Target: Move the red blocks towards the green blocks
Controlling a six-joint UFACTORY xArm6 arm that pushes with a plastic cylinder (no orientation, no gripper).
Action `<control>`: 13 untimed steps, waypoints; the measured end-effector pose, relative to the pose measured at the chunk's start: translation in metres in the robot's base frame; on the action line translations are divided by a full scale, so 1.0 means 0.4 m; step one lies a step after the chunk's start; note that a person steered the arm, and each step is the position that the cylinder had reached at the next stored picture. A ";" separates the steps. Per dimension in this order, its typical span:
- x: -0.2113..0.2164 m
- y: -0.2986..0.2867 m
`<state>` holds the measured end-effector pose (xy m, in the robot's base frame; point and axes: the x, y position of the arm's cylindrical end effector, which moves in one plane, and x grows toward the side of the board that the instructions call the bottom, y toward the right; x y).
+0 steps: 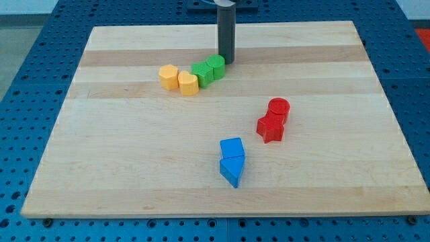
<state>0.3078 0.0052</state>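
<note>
Two red blocks lie right of the board's middle: a red cylinder [278,107] and, touching it below, a red star-like block [269,128]. Two green blocks sit near the top centre: a green star-shaped block [201,72] and a green rounded block [216,66], touching each other. My tip [226,62] is at the right edge of the green rounded block, touching or nearly touching it. The rod rises straight up from there. The red blocks are well below and to the right of my tip.
Two yellow blocks [168,75] [189,84] lie just left of the green ones, the right one touching the green star. Two blue blocks [232,148] [232,170] lie touching at lower centre. The wooden board [121,168] sits on a blue perforated table.
</note>
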 end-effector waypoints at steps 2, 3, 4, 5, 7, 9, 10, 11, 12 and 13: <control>-0.109 0.136; -0.095 0.348; -0.036 0.542; 0.093 0.652; 0.439 0.698; 0.631 0.590; 0.626 0.456; 0.566 0.356; 0.476 0.295; 0.452 0.223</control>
<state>0.4887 0.0946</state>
